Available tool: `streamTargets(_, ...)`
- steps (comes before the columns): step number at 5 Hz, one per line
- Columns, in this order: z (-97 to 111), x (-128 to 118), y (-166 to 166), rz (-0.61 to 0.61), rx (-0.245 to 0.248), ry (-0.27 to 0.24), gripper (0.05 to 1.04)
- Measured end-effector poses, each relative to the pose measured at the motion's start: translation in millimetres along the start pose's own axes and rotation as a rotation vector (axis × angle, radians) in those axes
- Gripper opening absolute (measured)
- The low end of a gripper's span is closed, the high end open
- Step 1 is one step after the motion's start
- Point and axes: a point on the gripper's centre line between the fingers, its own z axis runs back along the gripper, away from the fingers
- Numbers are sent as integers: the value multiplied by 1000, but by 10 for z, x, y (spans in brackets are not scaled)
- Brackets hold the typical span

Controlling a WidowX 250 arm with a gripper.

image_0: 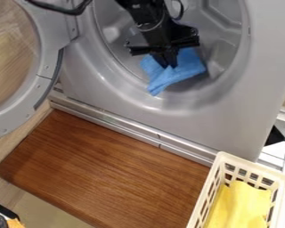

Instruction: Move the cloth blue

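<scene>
The black gripper [166, 61] hangs down in the opening of a front-loading drum, near the top middle of the camera view. Its fingers are shut on the blue cloth [176, 75], pinching the upper part. Folds of the cloth spread to both sides below the fingertips, and one corner hangs toward the lower left over the drum's inner rim. How much of the cloth touches the drum I cannot tell.
The round door [45, 71] stands open at the left. A brown wooden board [109, 169] lies before the machine [222, 120]. At the lower right, a cream slotted basket [208, 191] holds a yellow cloth [243, 205].
</scene>
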Motion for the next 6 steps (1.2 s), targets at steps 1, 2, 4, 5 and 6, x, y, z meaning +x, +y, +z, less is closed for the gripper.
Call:
streamTargets(1, -148, 62, 2, -8, -4, 17, 66)
streamTargets(2, -264, 79, -4, -40, -29, 55, 140)
streamTargets(4, -289, 56, 23, -64, -11, 73, 646)
streamTargets(5, -291, 27, 34, -50, -9, 86, 939)
streamTargets(6, -273, 0, 86, -47, -2, 98, 1011)
